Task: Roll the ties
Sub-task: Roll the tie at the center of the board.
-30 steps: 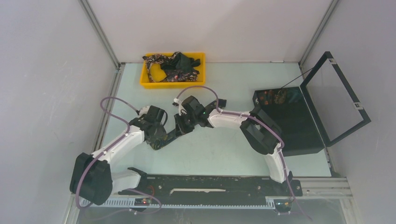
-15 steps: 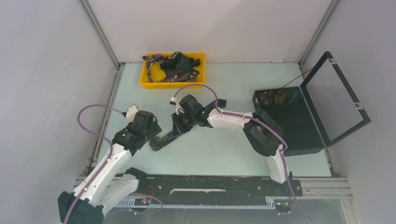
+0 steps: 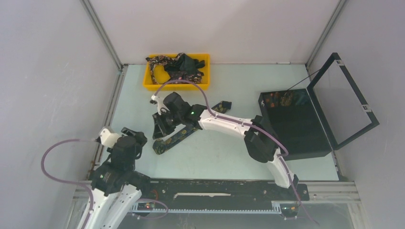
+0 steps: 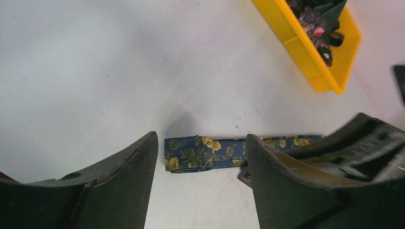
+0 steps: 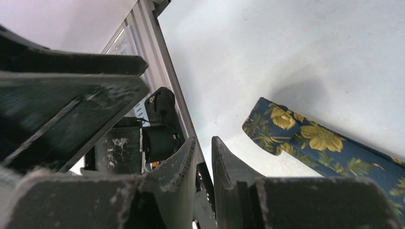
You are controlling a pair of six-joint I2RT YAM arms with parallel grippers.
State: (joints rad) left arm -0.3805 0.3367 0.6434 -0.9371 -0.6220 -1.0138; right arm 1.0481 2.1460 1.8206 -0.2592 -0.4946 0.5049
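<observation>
R arm (image 3: 224, 125) over tie (image 3: 172, 140), L arm (image 3: 119, 160) folded

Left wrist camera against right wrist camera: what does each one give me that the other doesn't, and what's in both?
Left wrist only: the yellow tray at top right, with more ties piled in it, seen past the open left pincer. Right wrist only: the metal rail along the table's edge, beyond the nearly shut, empty right pincer. Both: the end of the tie lying flat on the table, dark blue with gold leaves; neither pincer holds it.
</observation>
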